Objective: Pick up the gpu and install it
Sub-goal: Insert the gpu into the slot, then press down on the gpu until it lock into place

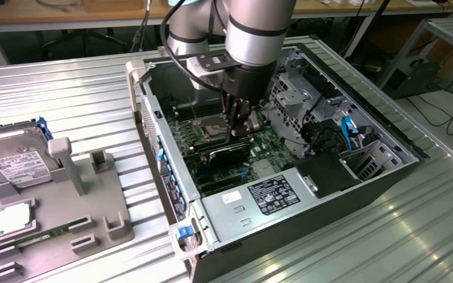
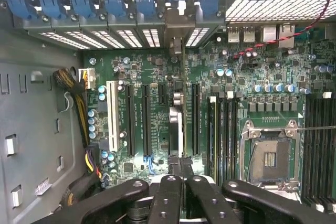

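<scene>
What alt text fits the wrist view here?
The end effector is shut on nothing, with the gpu edge-on over the green motherboard inside the open computer case, among the black expansion slots.

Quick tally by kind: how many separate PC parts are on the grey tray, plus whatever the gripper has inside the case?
hard drive, on the grey tray: 1
RAM stick, on the tray: 1
square silver chip, on the tray: 1
gpu, gripped by the gripper inside the case: 0
Total: 3
</scene>
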Available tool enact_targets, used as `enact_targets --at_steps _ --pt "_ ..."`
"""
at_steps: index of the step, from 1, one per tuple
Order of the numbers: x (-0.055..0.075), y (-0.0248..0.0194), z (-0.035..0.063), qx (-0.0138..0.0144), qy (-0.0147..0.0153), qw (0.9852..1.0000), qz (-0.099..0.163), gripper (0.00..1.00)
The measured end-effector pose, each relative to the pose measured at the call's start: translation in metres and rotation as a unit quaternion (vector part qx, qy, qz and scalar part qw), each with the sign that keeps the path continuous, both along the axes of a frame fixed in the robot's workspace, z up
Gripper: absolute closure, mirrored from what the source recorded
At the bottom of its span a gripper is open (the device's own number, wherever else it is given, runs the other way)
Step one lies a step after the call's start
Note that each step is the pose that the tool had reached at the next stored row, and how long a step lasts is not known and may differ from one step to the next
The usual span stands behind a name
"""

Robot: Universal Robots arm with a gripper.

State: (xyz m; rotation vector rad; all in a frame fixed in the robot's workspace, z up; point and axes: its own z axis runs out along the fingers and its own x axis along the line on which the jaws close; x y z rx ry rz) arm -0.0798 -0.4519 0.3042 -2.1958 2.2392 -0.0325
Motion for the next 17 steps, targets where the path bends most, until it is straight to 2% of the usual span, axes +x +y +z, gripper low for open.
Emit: enact_targets --at_steps 17 --pt "-0.0011 0.0000 0.0001 0.0000 -0.0002 1.0000 0.000 0.89"
